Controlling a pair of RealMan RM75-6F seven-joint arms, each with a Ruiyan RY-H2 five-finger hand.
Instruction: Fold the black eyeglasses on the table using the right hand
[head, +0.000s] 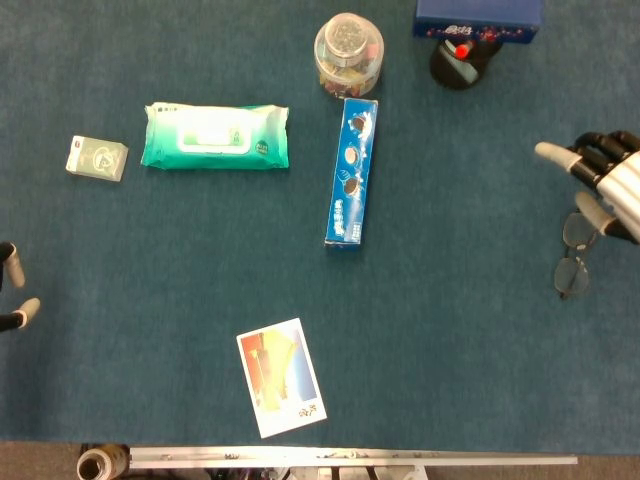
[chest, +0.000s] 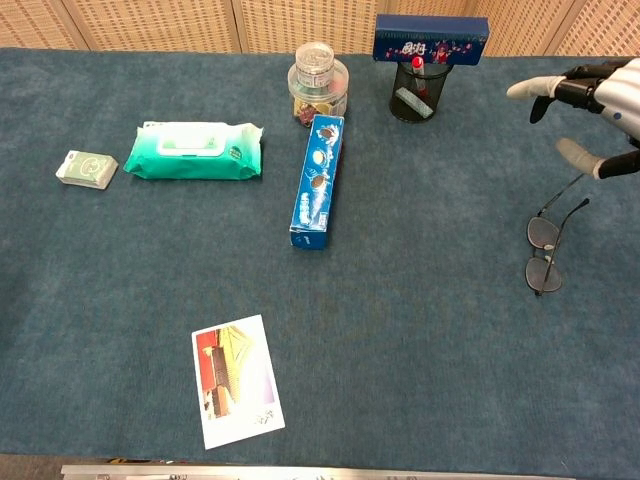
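Black thin-framed eyeglasses (chest: 546, 245) lie unfolded near the desk's right edge; the right hand (chest: 598, 110) hovers above, fingers spread, empty. Next: draw the right hand away.

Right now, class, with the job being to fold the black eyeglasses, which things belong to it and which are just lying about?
Belongs to the job:
black eyeglasses
right hand

Just lying about:
wet wipes pack
blue biscuit box
clear jar
mesh pen holder
photo card
small white box
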